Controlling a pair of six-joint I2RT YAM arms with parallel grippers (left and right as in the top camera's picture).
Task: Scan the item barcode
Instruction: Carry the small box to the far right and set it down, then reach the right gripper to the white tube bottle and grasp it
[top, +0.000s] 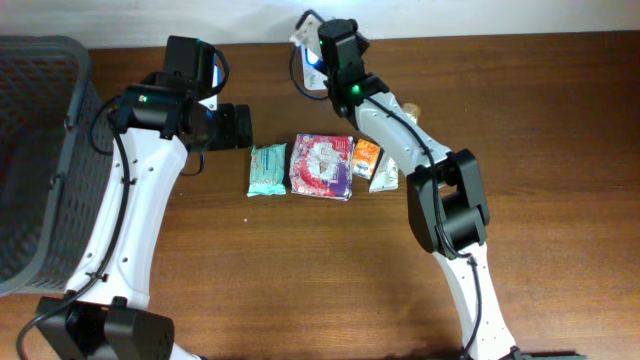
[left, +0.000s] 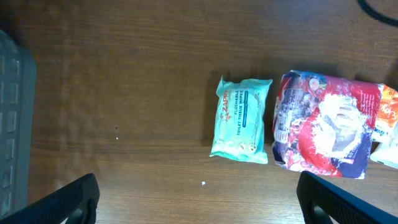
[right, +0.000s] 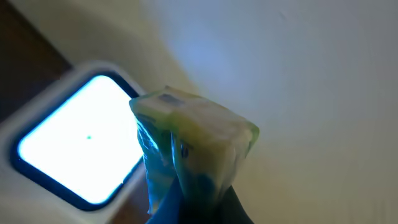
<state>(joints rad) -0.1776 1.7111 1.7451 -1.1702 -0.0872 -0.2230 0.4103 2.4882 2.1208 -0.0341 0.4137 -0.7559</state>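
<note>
Packet (right: 193, 143), green and yellow, clamped between the fingers of the right gripper (right: 196, 202), lit scanner window (right: 74, 149) just left of it; overhead, right gripper (top: 316, 52) at the far edge of the table (top: 560, 120); left wrist, left gripper (left: 198, 186) fingers spread wide, wipes pack (left: 241, 118) ahead of them, untouched.

Where everything sits on our tabletop right now

We've got the basket (top: 40, 150) off at the left edge of the tabletop (top: 560, 200), and a row mid-table: wipes pack (top: 267, 170) leftmost, big pouch (top: 321, 167) just beside it on the right, then a small packet (top: 367, 153) and a sachet (top: 384, 178) right of that. The left tool (top: 238, 127) hangs just behind and left of the wipes pack. The scanner (top: 306, 45) is at the far edge behind the row, with the right tool (top: 325, 55) and its held packet (right: 193, 143) right up beside it.
</note>
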